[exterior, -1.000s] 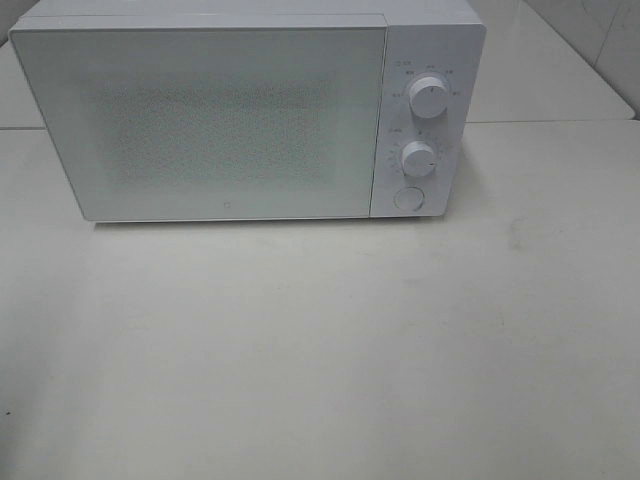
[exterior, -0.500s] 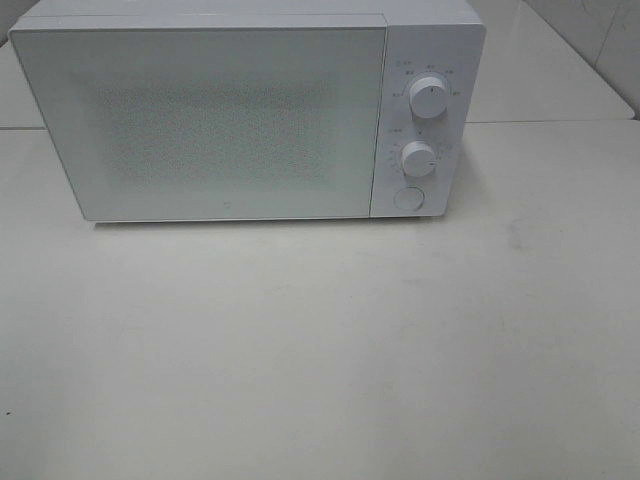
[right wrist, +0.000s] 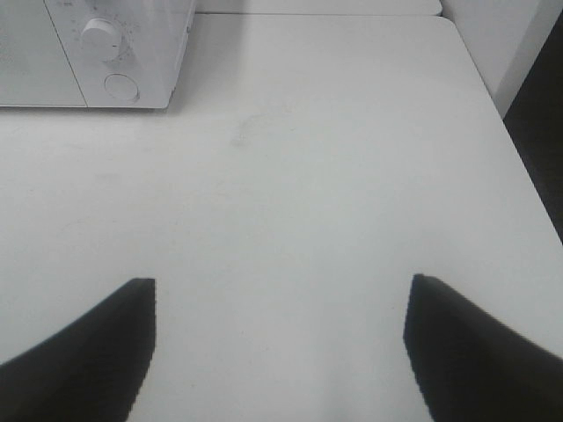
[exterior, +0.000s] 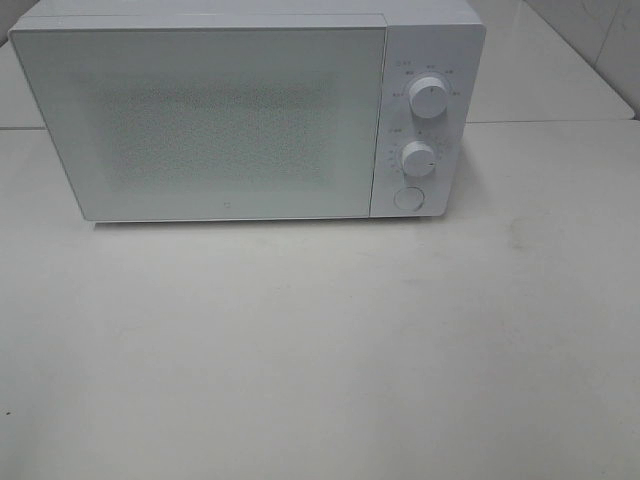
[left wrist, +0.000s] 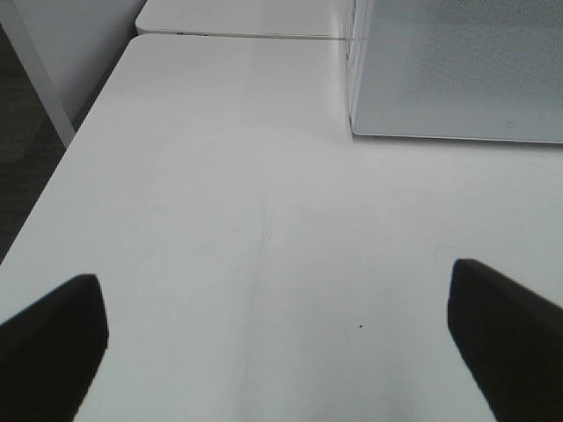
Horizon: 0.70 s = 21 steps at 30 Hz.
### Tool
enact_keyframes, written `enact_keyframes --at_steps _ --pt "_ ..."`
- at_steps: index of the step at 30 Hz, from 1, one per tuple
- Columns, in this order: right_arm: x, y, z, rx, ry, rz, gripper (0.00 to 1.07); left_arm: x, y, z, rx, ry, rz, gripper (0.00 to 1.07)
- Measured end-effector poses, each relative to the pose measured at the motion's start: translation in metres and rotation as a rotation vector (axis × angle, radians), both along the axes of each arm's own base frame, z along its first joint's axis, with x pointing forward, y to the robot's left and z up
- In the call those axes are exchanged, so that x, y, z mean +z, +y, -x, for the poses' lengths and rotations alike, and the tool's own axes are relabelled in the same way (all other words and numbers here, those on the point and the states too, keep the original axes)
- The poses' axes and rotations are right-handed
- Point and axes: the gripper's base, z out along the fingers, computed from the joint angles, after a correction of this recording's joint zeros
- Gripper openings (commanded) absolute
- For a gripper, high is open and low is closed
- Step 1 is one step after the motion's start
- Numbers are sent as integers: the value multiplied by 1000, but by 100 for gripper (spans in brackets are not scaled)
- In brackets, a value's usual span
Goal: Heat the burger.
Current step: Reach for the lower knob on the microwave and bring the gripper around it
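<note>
The burger is out of view in every frame. A white microwave (exterior: 240,110) stands at the back of the white table (exterior: 320,350) with its door (exterior: 210,120) shut; two knobs (exterior: 428,98) and a round button (exterior: 408,197) sit on its right panel. It also shows in the left wrist view (left wrist: 457,70) and in the right wrist view (right wrist: 97,48). My left gripper (left wrist: 277,338) is open and empty above the bare table, left of the microwave. My right gripper (right wrist: 277,343) is open and empty above the table, right of the microwave. Neither gripper shows in the high view.
A second white table (exterior: 560,70) joins behind on the right. The table's left edge (left wrist: 53,185) drops to a dark floor in the left wrist view, and its right edge (right wrist: 519,158) shows in the right wrist view.
</note>
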Motion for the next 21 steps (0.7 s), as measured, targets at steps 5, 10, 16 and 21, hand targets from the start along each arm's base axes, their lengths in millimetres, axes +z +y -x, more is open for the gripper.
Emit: enact_keyframes --at_steps 5,10,16,21 --pt "0 0 0 0 0 0 75 0 0 0 2 0 4 101" --pt "0 0 0 0 0 0 75 0 0 0 1 0 2 101" --pt "0 0 0 0 0 0 75 0 0 0 -37 0 3 101" --pt "0 0 0 0 0 0 75 0 0 0 -39 0 3 101"
